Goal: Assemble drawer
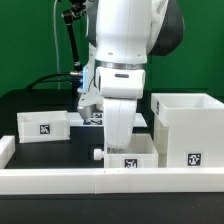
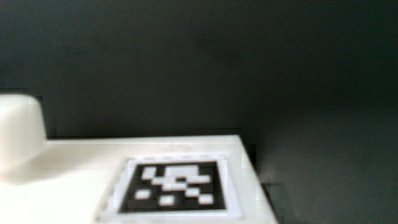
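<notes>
A small white drawer tray (image 1: pixel 135 153) with a tag on its front wall and a knob (image 1: pixel 97 153) lies at the front centre, against the border rail. My gripper (image 1: pixel 119 138) reaches straight down into it, and the tray wall hides the fingertips. The wrist view shows this tray's tagged face (image 2: pixel 178 185) very close, with its knob (image 2: pixel 16 135) beside it and no fingers in sight. A second small tray (image 1: pixel 45 125) lies at the exterior view's left. The large boxy housing (image 1: pixel 187 128) stands at the exterior view's right, open side up.
The low white border rail (image 1: pixel 70 181) runs along the table's front edge and up the left side. The marker board (image 1: pixel 93 118) lies behind the arm. The table top is black, with a green wall behind it.
</notes>
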